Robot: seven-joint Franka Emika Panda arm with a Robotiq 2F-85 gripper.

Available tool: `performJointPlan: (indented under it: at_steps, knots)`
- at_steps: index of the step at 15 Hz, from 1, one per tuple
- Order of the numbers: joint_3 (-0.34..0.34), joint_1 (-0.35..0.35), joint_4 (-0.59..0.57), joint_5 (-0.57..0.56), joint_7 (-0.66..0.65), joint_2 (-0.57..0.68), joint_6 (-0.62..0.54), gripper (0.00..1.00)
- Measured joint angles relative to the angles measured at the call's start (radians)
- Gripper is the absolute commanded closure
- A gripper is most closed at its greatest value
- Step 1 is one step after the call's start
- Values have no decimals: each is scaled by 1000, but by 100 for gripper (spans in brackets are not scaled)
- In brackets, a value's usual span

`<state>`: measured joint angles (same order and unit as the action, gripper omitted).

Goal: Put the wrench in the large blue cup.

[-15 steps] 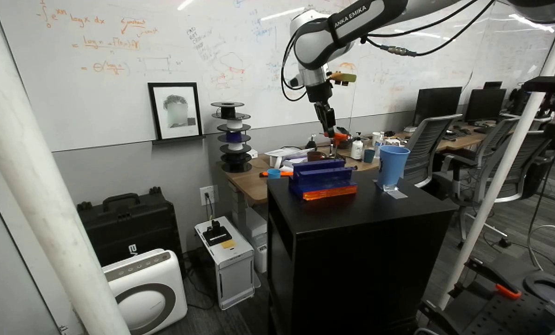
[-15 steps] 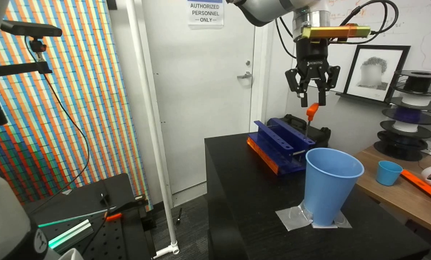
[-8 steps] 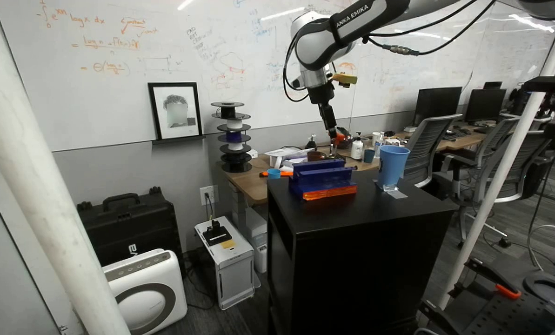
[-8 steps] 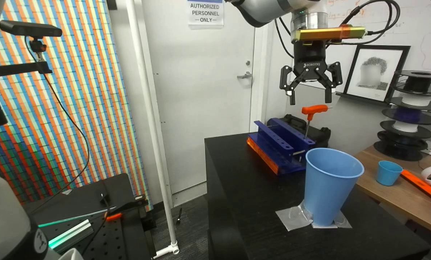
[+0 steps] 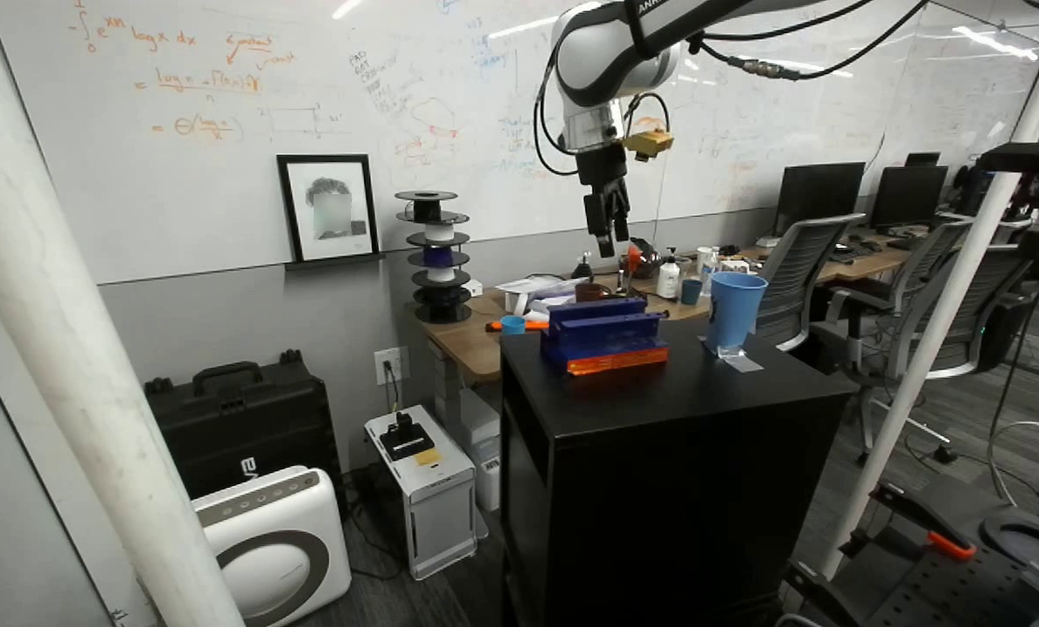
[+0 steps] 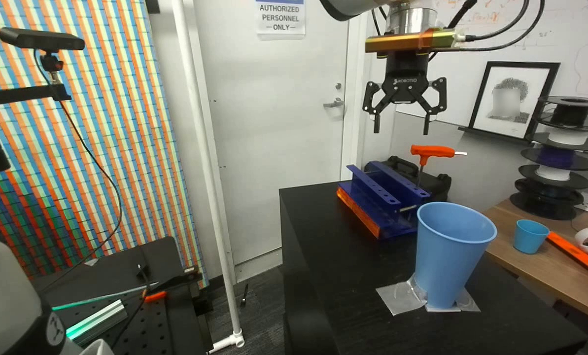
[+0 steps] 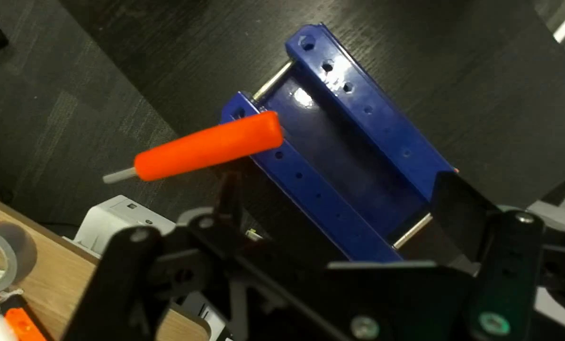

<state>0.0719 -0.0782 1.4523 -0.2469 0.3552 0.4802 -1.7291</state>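
We have the wrench [image 6: 424, 159] standing roughly upright in the blue rack [image 6: 380, 209], orange handle [image 6: 434, 151] on top, shank [image 6: 420, 175] running down to it and seemingly seated there; a bare tip [image 6: 461, 154] pokes out one end of the handle. Rack and large blue cup [image 6: 449, 261] both sit on the black surface [image 6: 333, 246], cup taped down, wrench not in it yet. Pincer [image 6: 401, 131] is spread, nothing in it, a bit higher than the handle, near but not touching. Handling, our guess: light, stiff, not fragile; metal shank likely slick, handle probably hard plastic with decent grip. Best hold, we think: across the handle, close to where the shank meets it, so it lifts straight up and doesn't swing. In the wrist view the handle lies nearly along the line joining the fingers [image 7: 460, 215], so we'd turn the pincer first to get one on each side. Risk as we judge it: pinched near the tip, it likely tilts and the shank snags on the rack.
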Motion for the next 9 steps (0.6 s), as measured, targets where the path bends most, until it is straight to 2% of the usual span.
performJointPlan:
  at_steps: [9]
  knots:
    - [-22, 17, 140, 194, -382, -142, -43, 0]
